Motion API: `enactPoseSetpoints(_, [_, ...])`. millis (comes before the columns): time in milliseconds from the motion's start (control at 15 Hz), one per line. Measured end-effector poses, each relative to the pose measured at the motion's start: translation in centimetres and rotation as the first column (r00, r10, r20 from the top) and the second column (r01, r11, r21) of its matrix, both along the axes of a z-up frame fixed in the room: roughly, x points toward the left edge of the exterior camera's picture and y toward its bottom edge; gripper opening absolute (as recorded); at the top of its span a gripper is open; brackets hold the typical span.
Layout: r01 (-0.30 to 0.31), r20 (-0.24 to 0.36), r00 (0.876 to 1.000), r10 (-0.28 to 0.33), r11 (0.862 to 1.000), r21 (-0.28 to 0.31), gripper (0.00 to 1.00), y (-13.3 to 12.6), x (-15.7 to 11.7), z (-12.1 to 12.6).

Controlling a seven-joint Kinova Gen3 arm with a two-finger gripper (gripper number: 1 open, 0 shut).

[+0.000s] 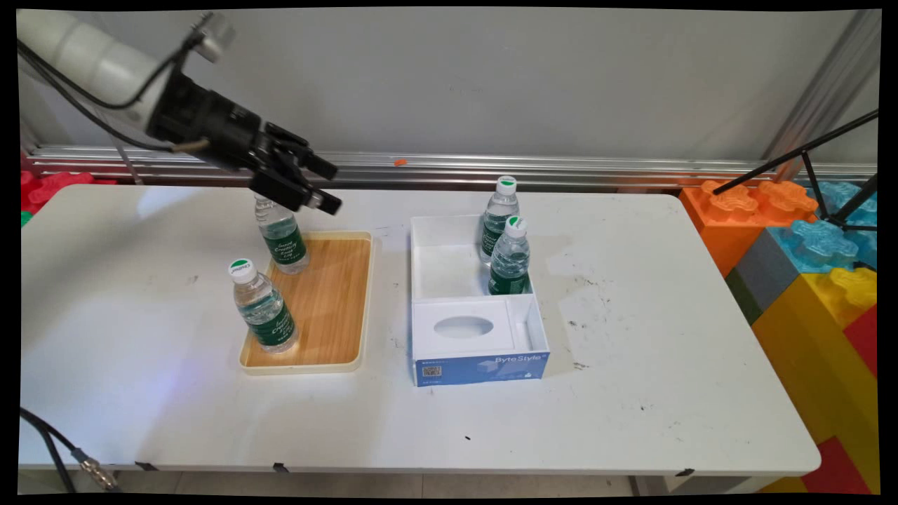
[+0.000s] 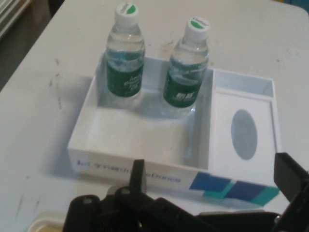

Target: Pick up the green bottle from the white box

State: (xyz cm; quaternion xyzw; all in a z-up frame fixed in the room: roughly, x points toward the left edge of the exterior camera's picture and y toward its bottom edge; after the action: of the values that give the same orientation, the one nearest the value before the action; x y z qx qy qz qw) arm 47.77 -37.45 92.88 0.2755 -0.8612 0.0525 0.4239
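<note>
The black two-finger gripper (image 1: 317,184), fingers spread and holding nothing, hangs above a clear plastic water bottle (image 1: 282,237) standing on the wooden tray (image 1: 330,301).

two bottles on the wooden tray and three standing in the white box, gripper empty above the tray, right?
Not quite: the white box holds two bottles, not three, one further back and one nearer; both the main and hand views show this. The rest stands: two bottles on the wooden tray, and the open gripper empty above the tray.
</note>
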Motion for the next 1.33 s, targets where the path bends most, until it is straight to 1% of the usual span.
enactPoseSetpoints(267, [0.001, -0.030, 1.000, -0.001, 1.000, -0.007, 1.00, -1.4, -2.0, -2.7])
enactPoseSetpoints(467, [-0.008, -0.029, 1.000, 0.008, 1.000, -0.014, 1.00, -2.8, -2.8, -4.8])
enactPoseSetpoints(800, [-0.027, -0.032, 0.999, 0.026, 1.000, -0.013, 1.00, -4.6, -4.1, -7.4])
enactPoseSetpoints(1000, [-0.038, -0.051, 0.998, 0.037, 0.999, -0.008, 1.00, -5.5, -5.9, -8.8])
enactPoseSetpoints(1333, [-0.046, -0.079, 0.996, 0.047, 0.999, 0.004, 1.00, -6.4, -8.5, -10.2])
